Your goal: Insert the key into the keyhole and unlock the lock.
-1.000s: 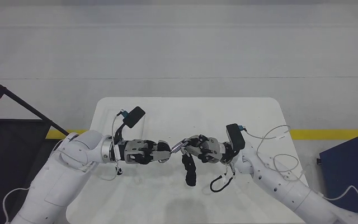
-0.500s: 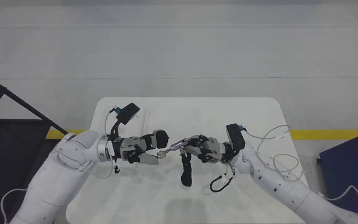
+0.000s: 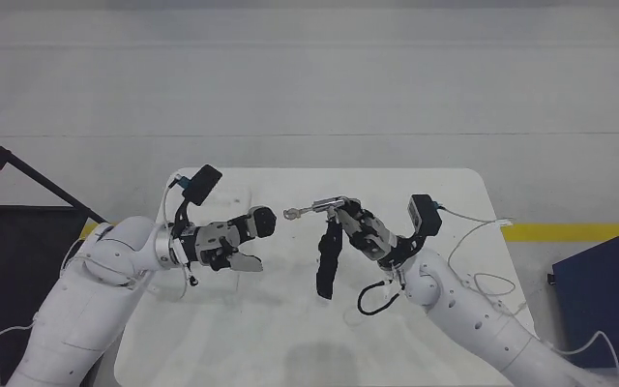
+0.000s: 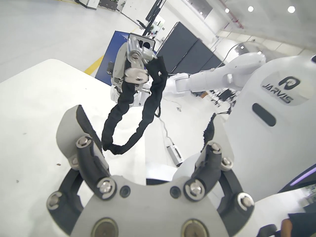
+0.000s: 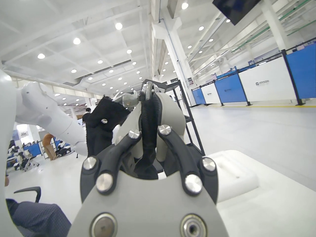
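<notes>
Top view: my right gripper [image 3: 344, 216] clamps the lock [image 3: 327, 259] above the table [image 3: 426, 193].
Its key [image 3: 294, 210] lies level, head pointing toward my released left gripper [image 3: 255, 242], well apart; keyhole hidden.

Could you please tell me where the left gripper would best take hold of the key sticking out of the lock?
Probably the key's round head, the free end: the shaft runs into the lock held by the right gripper. Come end-on from the open left gripper's side, level with the key, since the black cable loop hangs beneath.
</notes>
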Available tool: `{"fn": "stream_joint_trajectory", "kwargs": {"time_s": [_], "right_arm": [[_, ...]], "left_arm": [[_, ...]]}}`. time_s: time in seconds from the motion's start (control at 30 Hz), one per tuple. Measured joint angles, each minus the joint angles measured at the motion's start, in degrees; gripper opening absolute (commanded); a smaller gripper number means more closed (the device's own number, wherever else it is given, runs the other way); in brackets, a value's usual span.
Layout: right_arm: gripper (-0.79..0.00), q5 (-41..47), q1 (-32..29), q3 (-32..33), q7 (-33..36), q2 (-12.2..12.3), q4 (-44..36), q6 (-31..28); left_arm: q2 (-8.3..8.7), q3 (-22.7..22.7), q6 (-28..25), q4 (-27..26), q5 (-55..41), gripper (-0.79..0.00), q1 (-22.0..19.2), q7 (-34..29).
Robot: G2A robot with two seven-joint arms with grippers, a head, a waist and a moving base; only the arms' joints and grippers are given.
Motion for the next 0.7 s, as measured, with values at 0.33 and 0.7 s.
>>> {"fn": "stream_joint_trajectory", "kwargs": {"time_s": [0.33,0.7], "right_arm": [[-0.785,5.9,1.8,1.1,8.3,-2.7,1.9,3.7],[-0.785,6.4,2.5,2.0,13.7,-5.3,3.8,3.0]], "left_arm": [[0.79,8.1,-7.2,1.9,12.9,0.000,-4.4,7.2],[0.48,15.5,-9.5,3.8,15.4,0.000,-11.4,9.6]]}}
